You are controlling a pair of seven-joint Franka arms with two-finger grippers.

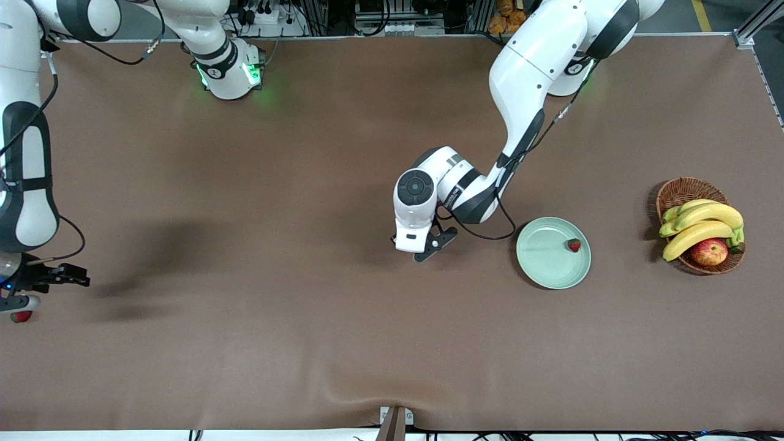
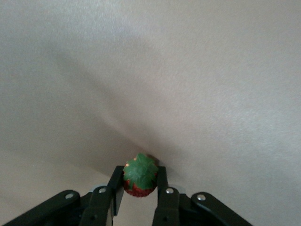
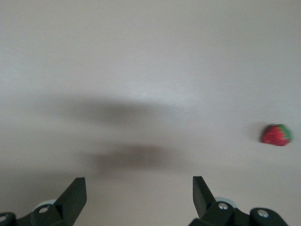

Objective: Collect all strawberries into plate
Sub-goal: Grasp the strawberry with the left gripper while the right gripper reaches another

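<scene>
The mint-green plate (image 1: 539, 260) lies on the brown cloth with one strawberry (image 1: 574, 245) on it near its rim. My left gripper (image 1: 409, 246) is low over the cloth beside the plate, toward the right arm's end. In the left wrist view it (image 2: 139, 169) is shut on a second strawberry (image 2: 139, 181), green cap up. My right gripper (image 1: 17, 300) is at the right arm's end of the table, open and empty (image 3: 137, 183). A third strawberry (image 1: 21, 316) lies on the cloth close by it, and in the right wrist view (image 3: 276, 135) it is off to one side of the fingers.
A brown wicker basket (image 1: 680, 190) with bananas (image 1: 701, 223) and a red-yellow apple (image 1: 709, 252) stands toward the left arm's end, beside the plate. The cloth wrinkles near the front edge (image 1: 392, 392).
</scene>
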